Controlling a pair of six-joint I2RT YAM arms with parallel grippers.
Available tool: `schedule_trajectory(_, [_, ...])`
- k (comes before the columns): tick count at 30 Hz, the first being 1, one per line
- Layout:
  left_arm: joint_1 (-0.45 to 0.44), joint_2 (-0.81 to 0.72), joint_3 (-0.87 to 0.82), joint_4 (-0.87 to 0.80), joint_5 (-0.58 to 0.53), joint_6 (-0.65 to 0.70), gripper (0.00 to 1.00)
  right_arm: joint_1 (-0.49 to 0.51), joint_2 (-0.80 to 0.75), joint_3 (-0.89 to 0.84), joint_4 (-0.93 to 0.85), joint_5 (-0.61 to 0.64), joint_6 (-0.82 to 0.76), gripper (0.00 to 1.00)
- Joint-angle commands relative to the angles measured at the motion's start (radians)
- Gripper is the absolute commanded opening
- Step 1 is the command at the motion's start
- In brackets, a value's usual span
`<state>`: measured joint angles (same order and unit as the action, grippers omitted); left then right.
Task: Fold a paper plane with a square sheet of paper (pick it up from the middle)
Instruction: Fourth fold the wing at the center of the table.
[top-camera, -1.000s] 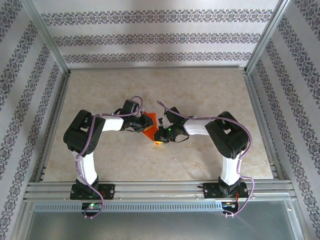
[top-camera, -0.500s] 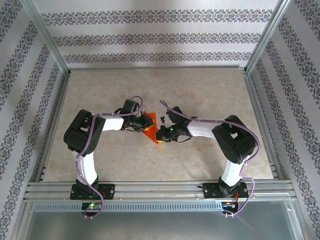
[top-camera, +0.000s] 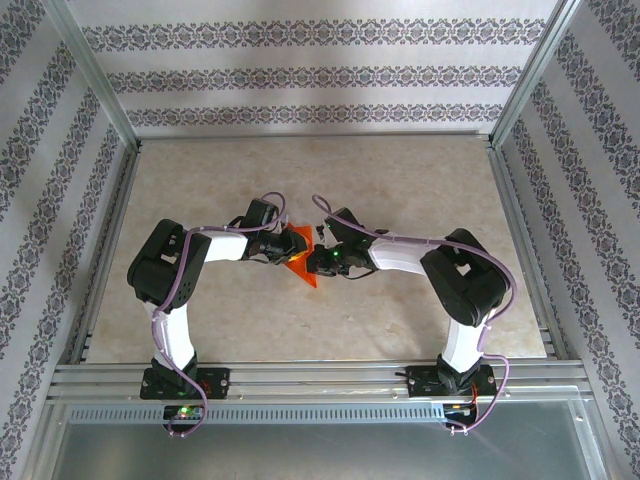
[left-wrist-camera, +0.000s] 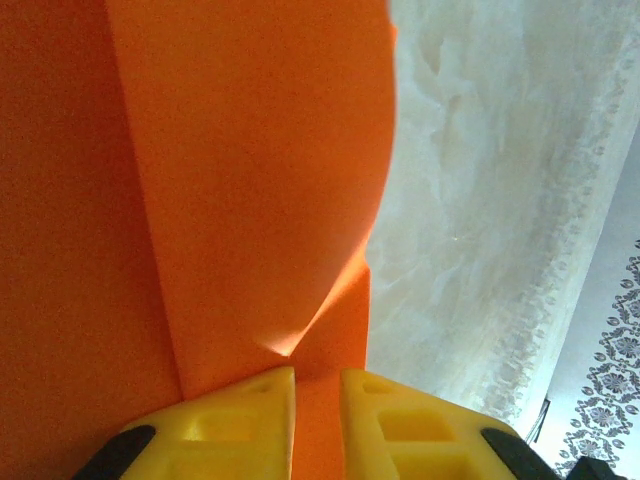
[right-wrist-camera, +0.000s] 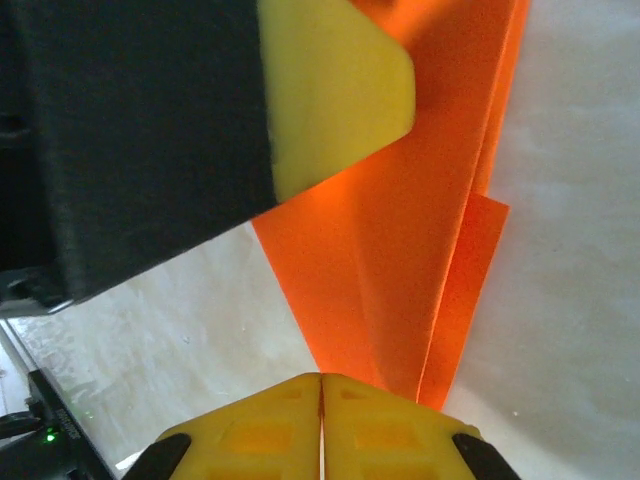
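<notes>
Seen from above, two robot arms reach inward and meet near the middle of a pale marbled table (top-camera: 400, 180), inside a booth with patterned wallpaper. Between their tips is a piece of orange paper (top-camera: 305, 270), already folded into a narrow, layered wedge.

The left claw (left-wrist-camera: 318, 385) is holding the paper down: its yellow fingers stand a little apart, with a strip of orange running up between them. Above the fingers the paper rises in a broad flap with one straight crease and a soft curve along its free edge.

The right claw (right-wrist-camera: 322, 395) has its yellow fingers pressed together. The pointed end of the paper comes down to meet those fingertips, but it is unclear whether the paper is caught between them or only lies against them. The left claw's finger shows just above, close by.

Over the last second the left arm has stayed put. The right arm has swung its elbow and brought its claw up along the paper toward the left claw, so less orange shows from above. This looks like pressing or re-gripping along a crease, so the plane is probably partly folded rather than finished.
</notes>
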<state>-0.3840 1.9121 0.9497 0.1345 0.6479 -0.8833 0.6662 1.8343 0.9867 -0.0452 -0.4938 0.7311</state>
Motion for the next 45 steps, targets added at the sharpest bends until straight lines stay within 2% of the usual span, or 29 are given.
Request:
schedule_trajectory(1, [0.010,0.047,-0.020,-0.110,-0.055,-0.002,0.20,0.013,0.034,0.033,-0.007,0.015,-0.006,0.09])
schedule_trajectory(8, [0.010,0.003,-0.013,-0.069,-0.013,-0.018,0.20,0.002,0.067,0.023,-0.059,0.064,-0.012,0.08])
schedule_trajectory(13, [0.011,-0.095,-0.002,-0.010,0.023,-0.016,0.24,-0.006,0.086,0.014,-0.103,0.063,-0.041,0.08])
schedule_trajectory(21, [0.015,-0.217,-0.043,-0.059,-0.051,0.061,0.27,-0.043,0.058,-0.037,-0.182,-0.036,-0.223,0.08])
schedule_trajectory(26, [0.000,-0.208,-0.085,-0.019,-0.029,0.053,0.25,-0.066,0.052,-0.059,-0.188,-0.093,-0.274,0.08])
schedule_trajectory(31, [-0.029,-0.177,-0.092,-0.001,-0.022,0.064,0.23,-0.079,0.062,-0.059,-0.188,-0.098,-0.271,0.08])
schedule_trajectory(45, [-0.030,-0.060,-0.018,0.008,-0.059,0.056,0.22,-0.087,0.085,-0.058,-0.211,-0.084,-0.271,0.07])
